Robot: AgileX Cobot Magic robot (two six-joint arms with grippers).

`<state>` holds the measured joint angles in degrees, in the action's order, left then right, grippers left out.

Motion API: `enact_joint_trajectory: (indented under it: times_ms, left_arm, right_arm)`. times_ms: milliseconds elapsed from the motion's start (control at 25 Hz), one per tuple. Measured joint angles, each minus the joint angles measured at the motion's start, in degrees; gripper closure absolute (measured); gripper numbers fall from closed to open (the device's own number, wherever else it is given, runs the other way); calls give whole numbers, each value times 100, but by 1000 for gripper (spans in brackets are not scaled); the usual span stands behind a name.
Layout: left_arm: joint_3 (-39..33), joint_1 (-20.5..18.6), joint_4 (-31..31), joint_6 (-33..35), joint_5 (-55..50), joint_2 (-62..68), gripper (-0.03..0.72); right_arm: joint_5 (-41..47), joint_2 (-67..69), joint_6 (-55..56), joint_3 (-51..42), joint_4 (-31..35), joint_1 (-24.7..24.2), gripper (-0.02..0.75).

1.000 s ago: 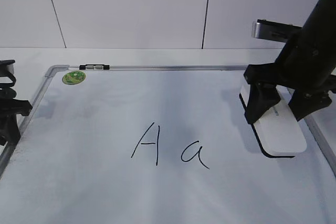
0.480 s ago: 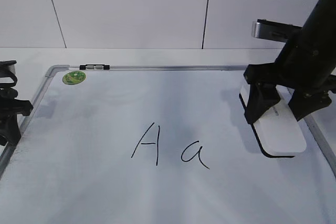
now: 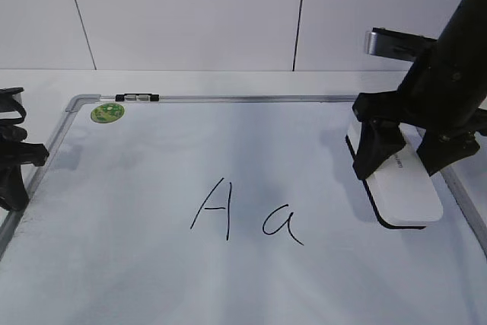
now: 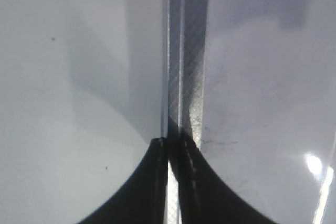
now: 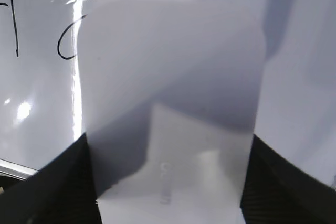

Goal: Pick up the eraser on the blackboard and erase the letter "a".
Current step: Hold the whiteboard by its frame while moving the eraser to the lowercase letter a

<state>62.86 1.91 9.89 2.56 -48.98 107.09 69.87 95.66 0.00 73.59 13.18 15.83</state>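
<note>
The right gripper (image 3: 407, 159) had its fingers either side of the eraser (image 3: 403, 188), pinching it by the long sides near the board's right edge. Compared with a second earlier the eraser had crept a hair toward the back edge and its front end looked a touch higher, so my guess is the lift was only just starting, though I couldn't tell if the felt had cleared the blackboard (image 3: 228, 98) yet. The letter "a" (image 3: 281, 224) sat untouched mid-board, toward the front, right of the capital A (image 3: 213, 209). The left gripper (image 4: 173, 182) was pressed together at the left edge, over the frame, steadying the board.
</note>
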Motion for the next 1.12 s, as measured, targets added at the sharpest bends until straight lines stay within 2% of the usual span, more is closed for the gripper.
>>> enact_joint_trajectory:
  times_ms: [440,800,1120]
  left_arm:
    - [9,0,0,-14,-13,0,673]
    - [9,0,0,-14,-13,0,673]
    - [9,0,0,-14,-13,0,672]
  right_arm:
    - [0,152,0,0,-119,86,202]
    - [0,456,254,159,-668,987,202]
    - [0,901,287,220,-678,1247,202]
